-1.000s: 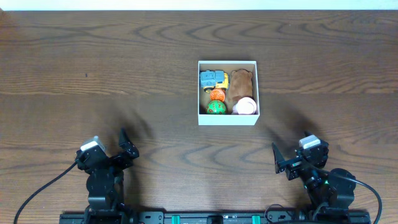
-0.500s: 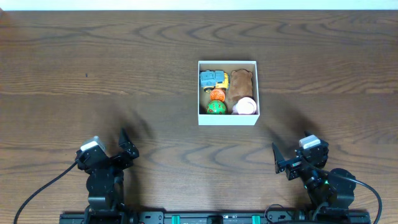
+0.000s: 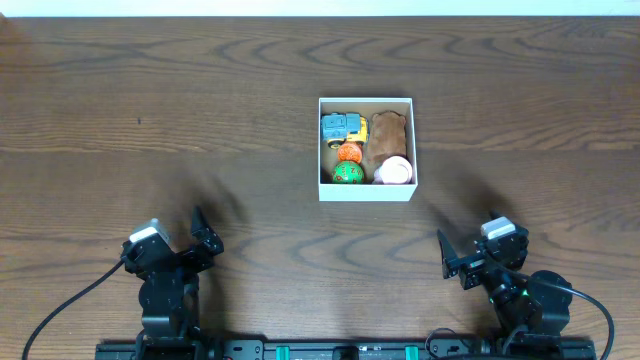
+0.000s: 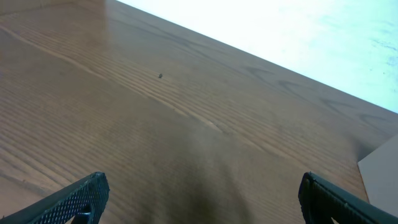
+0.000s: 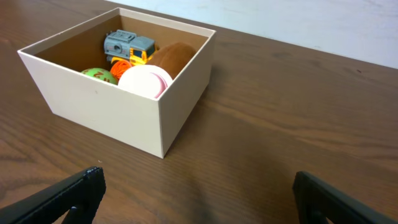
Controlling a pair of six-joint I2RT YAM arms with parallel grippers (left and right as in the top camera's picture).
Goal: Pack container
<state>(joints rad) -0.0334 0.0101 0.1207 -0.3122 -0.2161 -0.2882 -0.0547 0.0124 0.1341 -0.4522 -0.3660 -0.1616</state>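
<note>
The container point(image 3: 366, 191), a square white box with a tan inside, stands open-topped on the table right of centre. Inside lie a blue and yellow toy truck point(image 3: 340, 127), a brown plush point(image 3: 387, 133), an orange toy point(image 3: 348, 152), a green ball point(image 3: 347, 173) and a pink-white toy point(image 3: 394, 171). In the right wrist view the container point(image 5: 106, 112) is ahead to the left with the toys in it. My left gripper point(image 3: 200, 238) is open and empty at the front left. My right gripper point(image 3: 452, 257) is open and empty at the front right, well short of the container.
The wooden table point(image 3: 150, 120) has a small dark speck point(image 3: 139, 121) at the left, which also shows in the left wrist view point(image 4: 160, 76). A corner of the container point(image 4: 382, 174) shows at the right edge of the left wrist view.
</note>
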